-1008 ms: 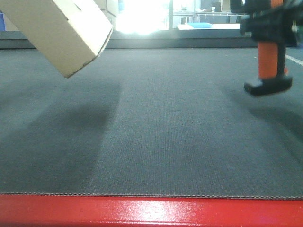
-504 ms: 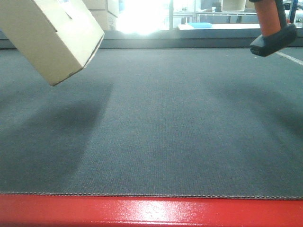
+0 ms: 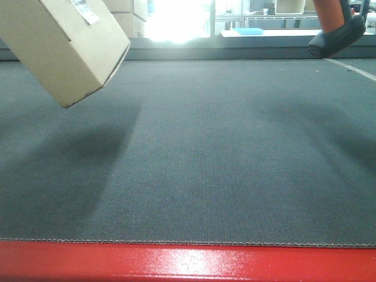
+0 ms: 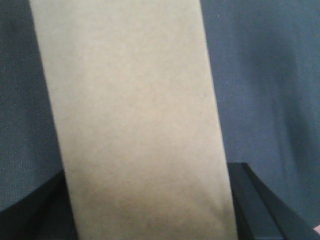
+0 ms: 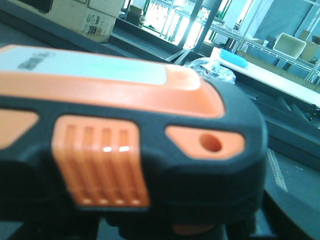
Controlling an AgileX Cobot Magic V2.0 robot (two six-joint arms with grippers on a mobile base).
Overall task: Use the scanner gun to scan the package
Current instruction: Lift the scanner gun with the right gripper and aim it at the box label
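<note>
Fingers (image 4: 255,200) of my left gripper (image 4: 150,212) clamp the package (image 3: 64,47) by opposite walls, probably light, stiff yet crushable, while my right gripper holds the scanner gun (image 5: 150,130).

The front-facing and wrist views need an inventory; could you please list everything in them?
Plain brown cardboard package: one, tan, tilted aloft, upper left.
White barcode label: one, on the package's upper part.
Pistol-shaped scanner gun: one, orange handle, black base, aloft upper right.
Grey woven mat: one, beneath both.
Red edge: one, nearest the camera.
Stacked cartons: at least two, brown, background.
Left gripper's fingers: two, black, flanking the package.
</note>
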